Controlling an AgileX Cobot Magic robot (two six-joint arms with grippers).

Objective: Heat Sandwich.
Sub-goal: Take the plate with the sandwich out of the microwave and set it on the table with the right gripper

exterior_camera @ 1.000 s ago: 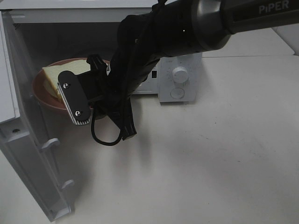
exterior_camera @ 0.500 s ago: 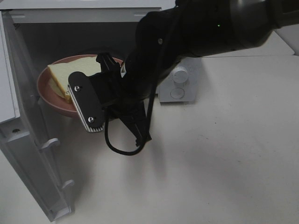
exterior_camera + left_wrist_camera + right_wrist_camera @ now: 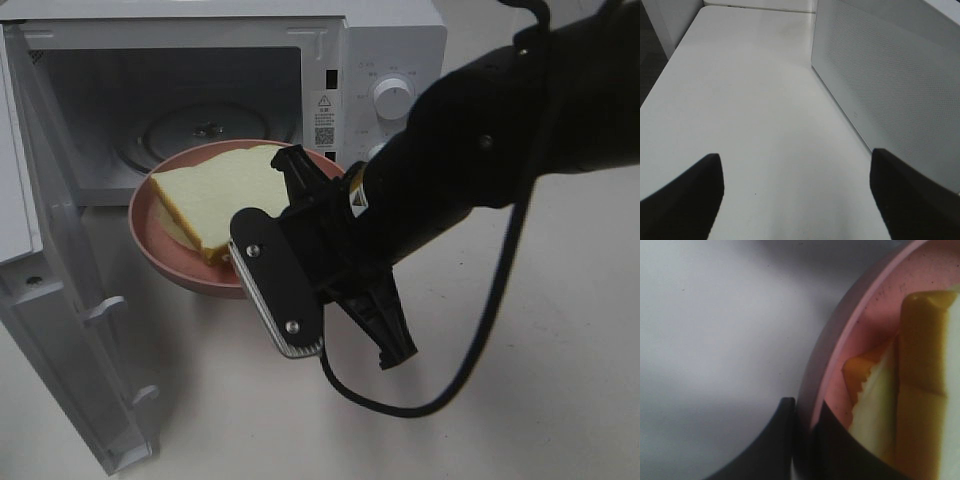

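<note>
Plate (image 3: 141,228) — sandwich (image 3: 225,195) aboard — drawn out of microwave (image 3: 400,40).

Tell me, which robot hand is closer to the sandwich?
Right. The right gripper pinches the rim of the pink plate the sandwich lies on. The left gripper hangs open over bare table, with no sandwich in its view.

Open microwave cavity (image 3: 180,110) behind plate (image 3: 190,280)
</note>
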